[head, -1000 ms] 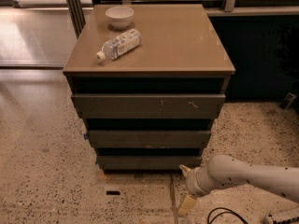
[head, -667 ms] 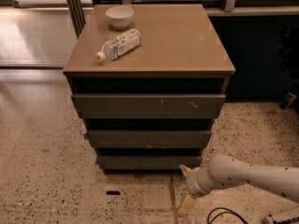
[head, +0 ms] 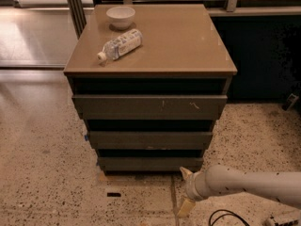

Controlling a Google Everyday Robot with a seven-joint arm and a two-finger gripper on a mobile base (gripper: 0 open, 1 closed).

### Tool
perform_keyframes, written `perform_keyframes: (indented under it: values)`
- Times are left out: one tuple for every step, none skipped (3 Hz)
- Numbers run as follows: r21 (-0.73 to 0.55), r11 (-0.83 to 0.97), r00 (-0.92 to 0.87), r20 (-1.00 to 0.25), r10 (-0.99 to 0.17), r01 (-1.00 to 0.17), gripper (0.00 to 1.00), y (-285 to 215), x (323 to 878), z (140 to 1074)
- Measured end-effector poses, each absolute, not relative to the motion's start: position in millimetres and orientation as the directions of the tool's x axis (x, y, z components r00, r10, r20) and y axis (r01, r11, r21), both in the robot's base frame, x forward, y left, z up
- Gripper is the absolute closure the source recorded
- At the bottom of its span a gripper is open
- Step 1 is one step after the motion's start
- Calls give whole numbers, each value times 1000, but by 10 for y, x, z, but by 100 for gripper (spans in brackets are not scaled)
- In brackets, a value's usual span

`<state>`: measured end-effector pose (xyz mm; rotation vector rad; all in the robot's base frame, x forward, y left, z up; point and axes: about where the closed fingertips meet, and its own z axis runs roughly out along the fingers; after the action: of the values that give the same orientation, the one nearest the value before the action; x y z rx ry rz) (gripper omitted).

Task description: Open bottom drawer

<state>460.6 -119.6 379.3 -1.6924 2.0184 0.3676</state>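
The bottom drawer (head: 149, 164) is the lowest, smallest of three dark grey-brown fronts on the cabinet; its flat front sits just above the floor. My gripper (head: 185, 190) is low at the drawer's right front corner, just off the cabinet. It is open: one pale fingertip (head: 185, 173) sits next to the drawer's lower right corner and the other (head: 184, 207) points down toward the floor. The white arm (head: 249, 186) comes in from the right.
The middle front (head: 150, 139) has a blue tag at its left end; the top front (head: 149, 106) has pale scratches. A white bowl (head: 120, 17) and a lying plastic bottle (head: 119, 44) rest on the cabinet top (head: 188, 41). A black cable (head: 225, 217) lies on the speckled floor.
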Motion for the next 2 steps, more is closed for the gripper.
perform_keyframes:
  values:
    - [-165, 219, -101, -527, -844, -962, 0, -1200, 4783, 3522]
    - [-152, 262, -131, -572, -810, -953, 0, -1216, 5176, 2791]
